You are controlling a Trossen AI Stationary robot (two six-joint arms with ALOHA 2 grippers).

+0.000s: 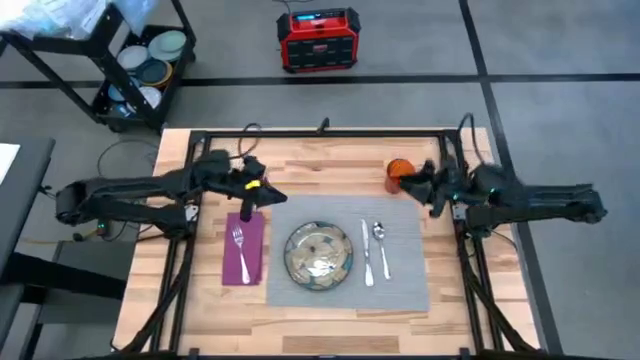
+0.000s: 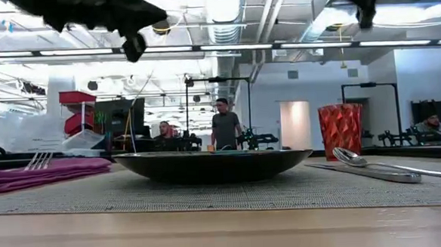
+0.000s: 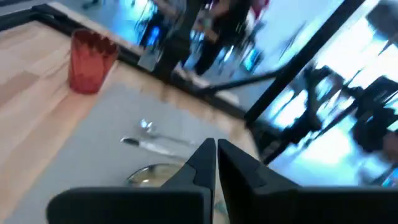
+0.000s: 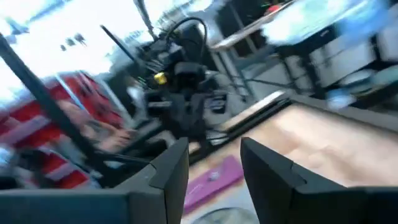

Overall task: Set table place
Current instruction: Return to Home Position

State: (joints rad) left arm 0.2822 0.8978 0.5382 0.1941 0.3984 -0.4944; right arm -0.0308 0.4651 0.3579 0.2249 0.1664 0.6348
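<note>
On the table [image 1: 200,300] lies the grey mat [image 1: 400,285]. The round plate [image 1: 318,255] rests on it, with the knife [image 1: 366,252] and spoon [image 1: 381,246] to its right. The magenta napkin [image 1: 245,250] lies left of the mat, and the fork [image 1: 239,240] lies on top of it. The orange cup [image 1: 398,171] stands upright on the wood beyond the mat's far right corner. My left gripper [image 1: 262,196] is shut and hangs raised above the napkin's far end [image 2: 133,46]. My right gripper [image 1: 418,182] is open and raised beside the cup, nothing between its fingers [image 4: 214,163].
A cart with stacked dishes [image 1: 145,65] and a red box [image 1: 318,38] stand on the floor beyond the table's far edge. People [image 2: 224,127] are in the room behind. Bare wood lies along the near edge [image 1: 320,335] and at the far middle.
</note>
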